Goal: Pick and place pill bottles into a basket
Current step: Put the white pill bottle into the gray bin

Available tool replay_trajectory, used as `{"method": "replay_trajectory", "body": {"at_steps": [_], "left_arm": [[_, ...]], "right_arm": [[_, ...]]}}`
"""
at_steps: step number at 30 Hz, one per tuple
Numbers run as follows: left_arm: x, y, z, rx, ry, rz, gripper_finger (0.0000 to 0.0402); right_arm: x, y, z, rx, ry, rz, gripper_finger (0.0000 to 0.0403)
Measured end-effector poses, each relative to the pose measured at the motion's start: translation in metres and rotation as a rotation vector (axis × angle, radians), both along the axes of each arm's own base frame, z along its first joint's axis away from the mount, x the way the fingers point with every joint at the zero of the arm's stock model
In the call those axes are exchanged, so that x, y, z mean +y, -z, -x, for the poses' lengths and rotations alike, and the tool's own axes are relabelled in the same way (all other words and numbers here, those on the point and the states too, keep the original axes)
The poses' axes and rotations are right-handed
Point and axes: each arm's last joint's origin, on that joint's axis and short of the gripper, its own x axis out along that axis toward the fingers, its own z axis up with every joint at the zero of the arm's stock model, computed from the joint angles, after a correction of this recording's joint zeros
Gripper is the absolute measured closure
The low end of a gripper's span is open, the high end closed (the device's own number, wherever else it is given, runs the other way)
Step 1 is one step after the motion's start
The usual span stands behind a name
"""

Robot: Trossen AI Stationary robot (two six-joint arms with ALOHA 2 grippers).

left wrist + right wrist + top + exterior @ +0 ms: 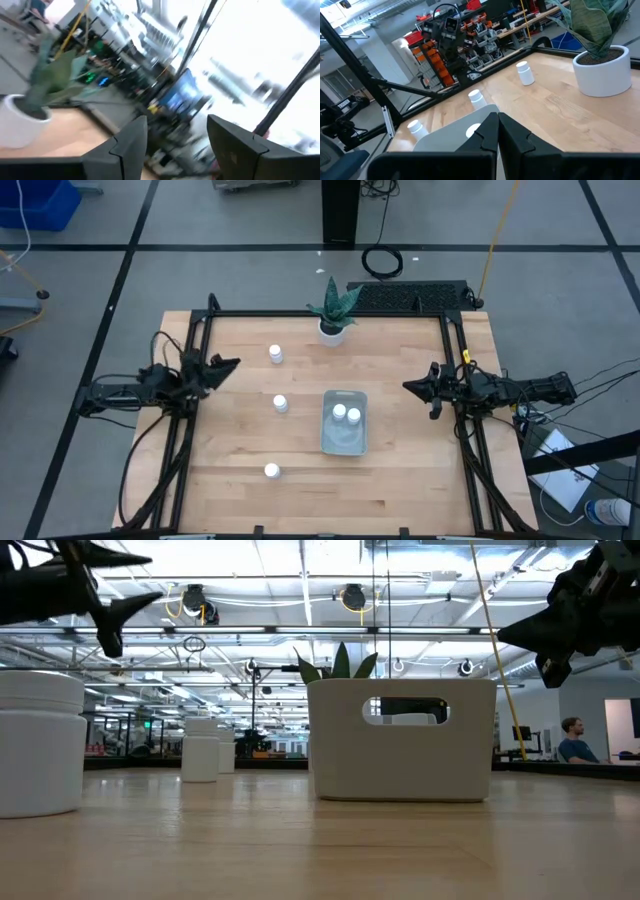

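The left tool (pixel 232 364) hangs spread at the desk's (pixel 420 460) left edge, the right tool (pixel 410 386) pressed together at its right edge. Two pill bottles (pixel 346 414) stand in the basket (pixel 343 439); three others (pixel 280 403) stand loose to its left. A potted plant (pixel 333 312) stands behind.
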Motion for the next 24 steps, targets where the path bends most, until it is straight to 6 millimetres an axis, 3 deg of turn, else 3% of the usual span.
{"method": "replay_trajectory", "body": {"at_steps": [10,15,21,24], "left_arm": [[0.003,-0.016,0.009,-0.268,0.017,0.287,0.0190],[0.006,-0.056,0.022,-0.344,-0.032,0.309,0.0190],[0.009,-0.124,0.019,0.033,-0.144,0.307,0.0190],[0.012,-0.159,0.000,0.282,-0.170,0.260,0.0190]], "right_arm": [[0.000,0.000,0.000,0.000,0.000,0.000,0.0403],[0.000,0.000,0.000,0.000,0.000,0.000,0.0403],[0.000,0.000,0.000,0.000,0.000,0.000,0.0403],[0.000,0.000,0.000,0.000,0.000,0.000,0.0403]]}}
